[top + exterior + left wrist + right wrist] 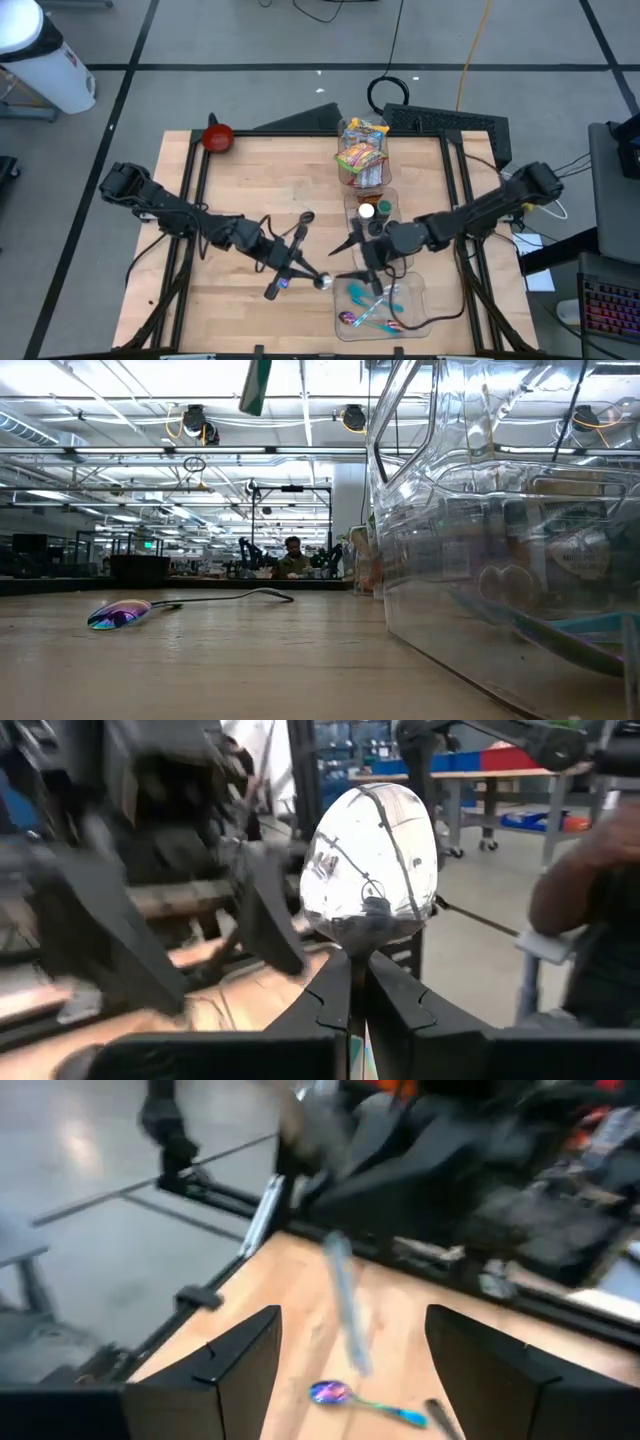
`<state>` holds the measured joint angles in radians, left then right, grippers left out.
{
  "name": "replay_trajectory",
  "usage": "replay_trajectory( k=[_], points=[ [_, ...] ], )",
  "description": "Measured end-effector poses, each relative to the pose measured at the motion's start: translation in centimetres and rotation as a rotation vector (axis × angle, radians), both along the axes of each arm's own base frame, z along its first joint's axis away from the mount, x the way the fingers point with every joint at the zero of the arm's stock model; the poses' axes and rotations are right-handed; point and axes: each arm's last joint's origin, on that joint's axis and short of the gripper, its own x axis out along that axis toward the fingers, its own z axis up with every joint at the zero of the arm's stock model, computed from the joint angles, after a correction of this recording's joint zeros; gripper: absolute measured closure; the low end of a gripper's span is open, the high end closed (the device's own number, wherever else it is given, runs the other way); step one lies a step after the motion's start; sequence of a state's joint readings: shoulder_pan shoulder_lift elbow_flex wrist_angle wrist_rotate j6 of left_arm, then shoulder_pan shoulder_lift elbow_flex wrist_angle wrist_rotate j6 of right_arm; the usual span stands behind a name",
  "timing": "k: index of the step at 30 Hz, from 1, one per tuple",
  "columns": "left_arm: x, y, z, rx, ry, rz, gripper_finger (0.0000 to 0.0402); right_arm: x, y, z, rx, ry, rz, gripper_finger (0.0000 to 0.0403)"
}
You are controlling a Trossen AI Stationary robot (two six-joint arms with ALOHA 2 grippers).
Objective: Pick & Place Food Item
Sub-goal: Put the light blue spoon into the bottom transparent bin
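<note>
Two arms meet mid-table. My left end effector [322,281] is clamped on a silver spoon [370,870] – held aloft. My right end effector [368,272] stands wide, empty, above the clear tray [420,300]. Placement – I judge – remains undone.

In the high view, the left arm [170,210] comes in from the middle left of the frame and reaches toward the lower centre. The left gripper [318,281] is at the lower centre, with its fingers [330,1005] pressed together on the thin handle of a spoon [370,870]. The right arm [490,208] comes in from the middle right and bends down to the centre. The right gripper [368,270] is just right of the left one, and its fingers [235,1365] stand well apart with nothing between them.
</note>
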<state>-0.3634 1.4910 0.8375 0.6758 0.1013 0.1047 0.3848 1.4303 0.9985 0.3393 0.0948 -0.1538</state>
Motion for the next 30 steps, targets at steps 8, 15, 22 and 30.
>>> replay_trajectory(
  k=[8,15,22,30],
  points=[
    [0.4,1.0,-0.7,-0.069,0.11,0.008,0.0384,-1.4,0.8,0.3,-0.015,-0.19,0.015,0.0185],
    [0.9,1.8,-1.2,-0.127,0.163,0.039,0.0392,-1.0,0.6,-0.8,-0.038,-0.273,0.004,0.0187],
    [1.6,2.3,-2.4,-0.186,0.233,0.067,0.0383,-0.5,0.8,-1.3,-0.041,-0.283,0.003,0.0194],
    [2.2,3.1,-2.1,-0.212,0.234,0.062,0.039,-0.5,0.8,-1.4,-0.08,-0.279,0.006,0.0252]
  ],
)
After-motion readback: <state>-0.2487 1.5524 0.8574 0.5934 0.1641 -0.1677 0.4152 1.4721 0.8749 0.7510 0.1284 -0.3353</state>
